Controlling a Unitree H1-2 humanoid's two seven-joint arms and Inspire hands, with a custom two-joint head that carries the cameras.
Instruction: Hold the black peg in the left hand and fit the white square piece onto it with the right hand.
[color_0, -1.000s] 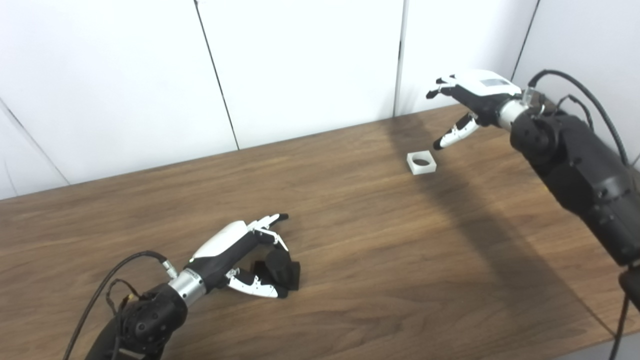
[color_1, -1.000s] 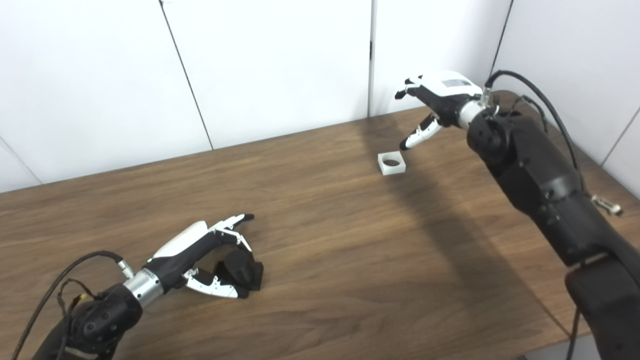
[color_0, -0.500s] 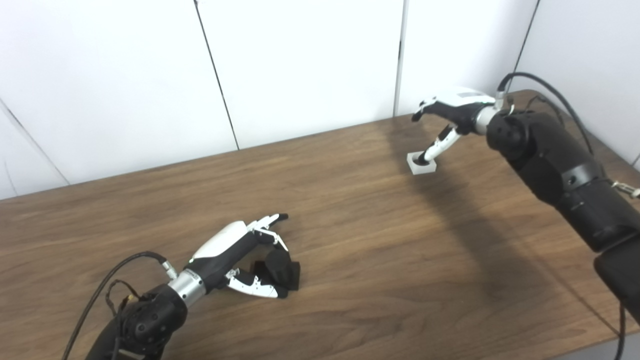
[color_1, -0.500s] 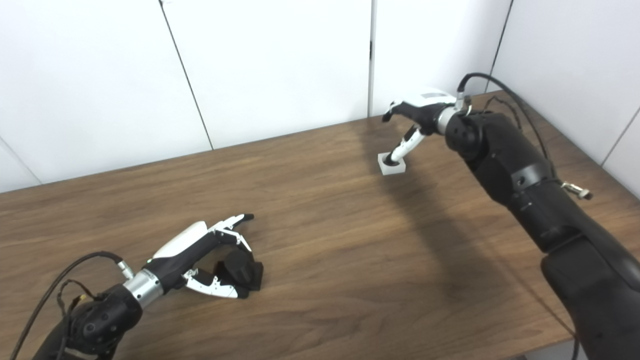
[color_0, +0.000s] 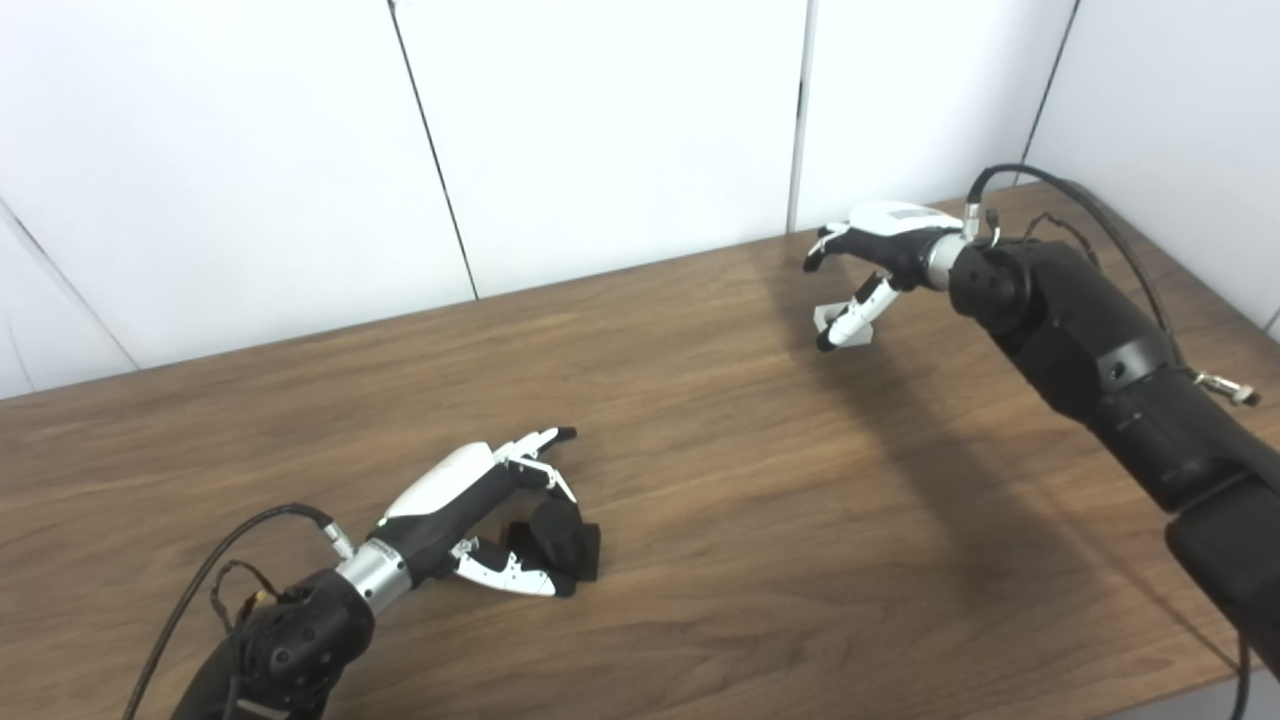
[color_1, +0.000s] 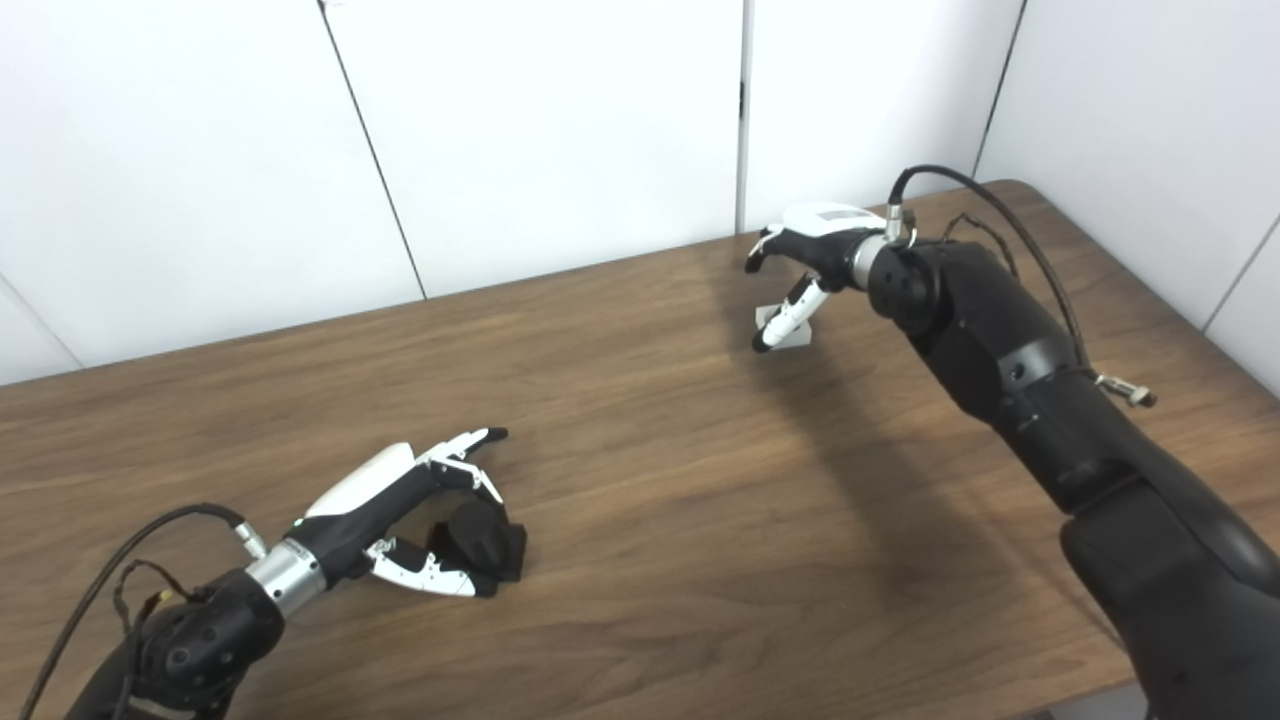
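The black peg (color_0: 560, 535) stands on its square base on the table near the front left. My left hand (color_0: 460, 495) lies around it, fingers stretched over its top and thumb low beside it; the hand is open and does not clamp the peg. The white square piece (color_0: 862, 335), with a round hole, lies on the table at the back right. My right hand (color_0: 880, 250) hovers just above it, open, with its thumb slanting down across the front of the piece and hiding most of it.
The wooden table (color_0: 700, 450) runs wide between the two hands. White wall panels stand close behind the back edge. The table's right corner (color_1: 1010, 190) lies just behind my right arm.
My right hand has come down and leftwards over the white piece, and its thumb now crosses in front of it. My left hand and the peg have not moved.
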